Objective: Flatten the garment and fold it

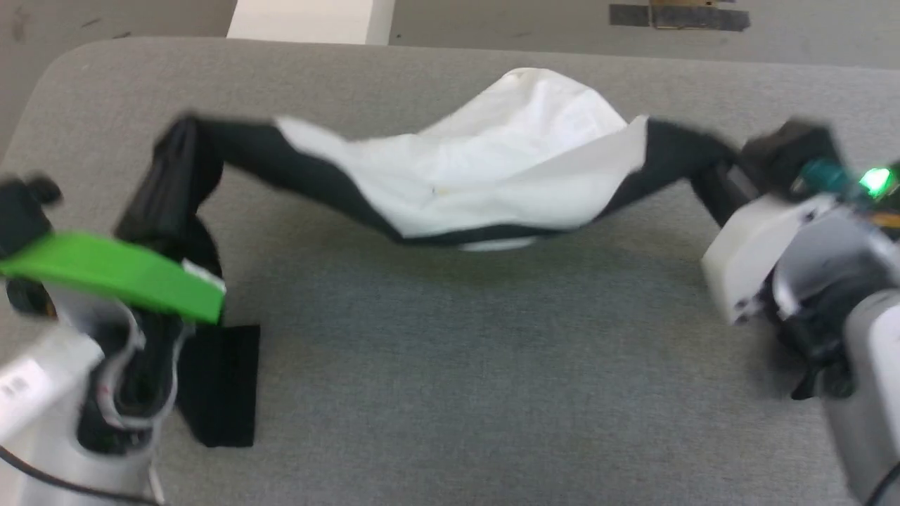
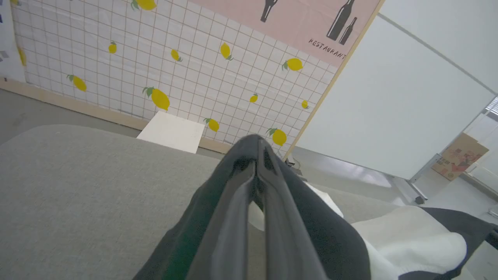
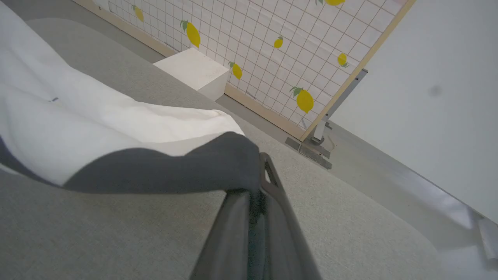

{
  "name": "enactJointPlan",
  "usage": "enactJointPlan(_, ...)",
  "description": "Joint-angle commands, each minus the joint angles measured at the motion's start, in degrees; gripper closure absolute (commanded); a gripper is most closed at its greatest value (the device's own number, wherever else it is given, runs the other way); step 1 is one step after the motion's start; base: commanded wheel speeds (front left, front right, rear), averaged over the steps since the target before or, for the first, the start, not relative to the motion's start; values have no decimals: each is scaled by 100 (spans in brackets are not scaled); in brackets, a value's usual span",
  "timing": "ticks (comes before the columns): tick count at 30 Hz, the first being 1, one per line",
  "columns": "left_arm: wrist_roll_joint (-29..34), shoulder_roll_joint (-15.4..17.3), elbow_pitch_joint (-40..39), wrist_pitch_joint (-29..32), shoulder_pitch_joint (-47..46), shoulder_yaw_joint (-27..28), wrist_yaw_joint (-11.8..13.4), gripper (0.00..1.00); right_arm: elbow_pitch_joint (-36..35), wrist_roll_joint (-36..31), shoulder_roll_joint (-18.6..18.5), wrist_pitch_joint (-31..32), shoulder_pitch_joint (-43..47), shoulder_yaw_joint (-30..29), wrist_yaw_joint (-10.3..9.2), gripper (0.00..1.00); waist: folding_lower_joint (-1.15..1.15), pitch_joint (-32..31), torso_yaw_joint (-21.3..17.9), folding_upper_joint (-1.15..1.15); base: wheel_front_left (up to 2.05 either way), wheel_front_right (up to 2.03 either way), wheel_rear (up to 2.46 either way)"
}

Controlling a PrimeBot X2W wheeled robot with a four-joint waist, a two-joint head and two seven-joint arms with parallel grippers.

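The left pincer and right pincer each clamp one end of the T-shirt, which sags between them over the desk. Best drawn taut evenly, then lowered flat.

The shirt is soft cloth, white and black, not shiny at all. The table top is grey cloth that looks a bit rough and fuzzy. My 2 left fingers and my 2 right fingers are dark, smooth and a little shiny, like plastic. My right wrist shell is smooth white plastic.
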Motion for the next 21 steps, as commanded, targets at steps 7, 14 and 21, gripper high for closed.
enactJointPlan(7, -379, 28, 57, 604, -1769, 122, 55, 100, 181, 489, -561, 490, -1848, 181, -9, 100, 0, 421, -180, 0, 0, 0, 0)
enactJointPlan(14, -47, 51, 1161, 621, -3869, 187, 211, 100, 1434, 439, -737, 259, -4152, 608, -9, 100, 0, 1184, -338, 0, 0, 0, 0)
enactJointPlan(21, 258, -24, 2316, 18, -5442, 398, 252, 100, 2753, -178, -450, -694, -5850, 358, -9, 100, 0, 1806, -482, 0, 0, 0, 0)
